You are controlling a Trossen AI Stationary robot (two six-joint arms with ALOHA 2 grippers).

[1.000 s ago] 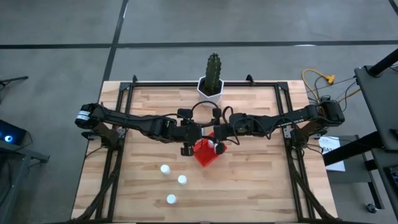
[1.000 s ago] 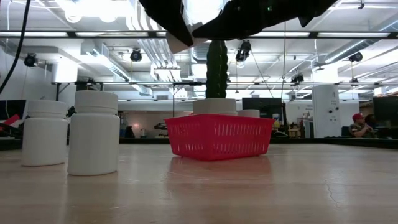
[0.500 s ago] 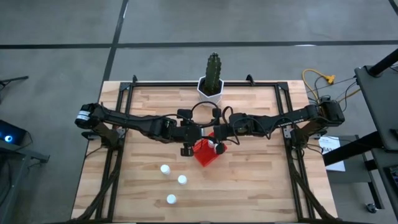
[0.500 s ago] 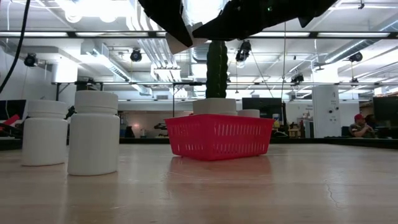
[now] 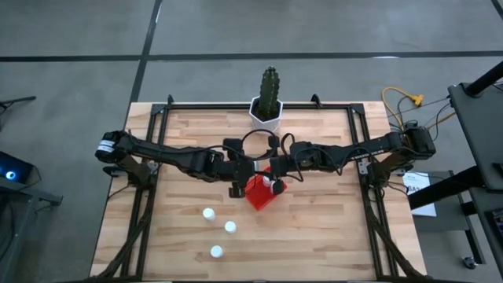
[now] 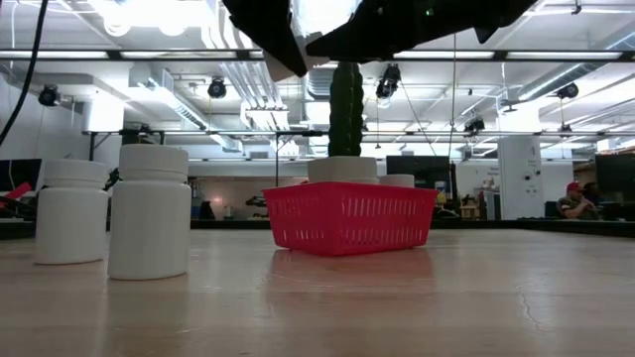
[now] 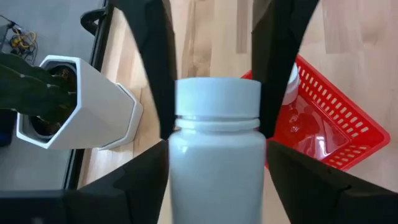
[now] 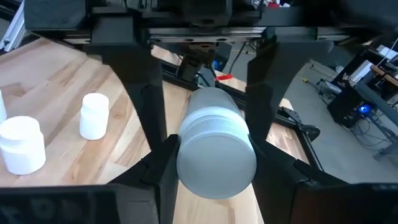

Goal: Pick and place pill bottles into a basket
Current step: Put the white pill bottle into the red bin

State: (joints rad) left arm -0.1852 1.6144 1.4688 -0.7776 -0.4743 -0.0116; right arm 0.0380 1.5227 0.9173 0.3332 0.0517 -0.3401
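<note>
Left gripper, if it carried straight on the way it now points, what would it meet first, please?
Probably the right gripper: the left gripper, with a pill bottle between its fingers, points towards it. The cactus pot lies off to one side. Depth is hard to judge.

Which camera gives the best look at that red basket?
The low view: the basket stands unobstructed, its meshed side and one bottle cap above its rim plain. In the high view it is half hidden under the grippers. The left wrist view catches one corner; the right wrist view shows none.
</note>
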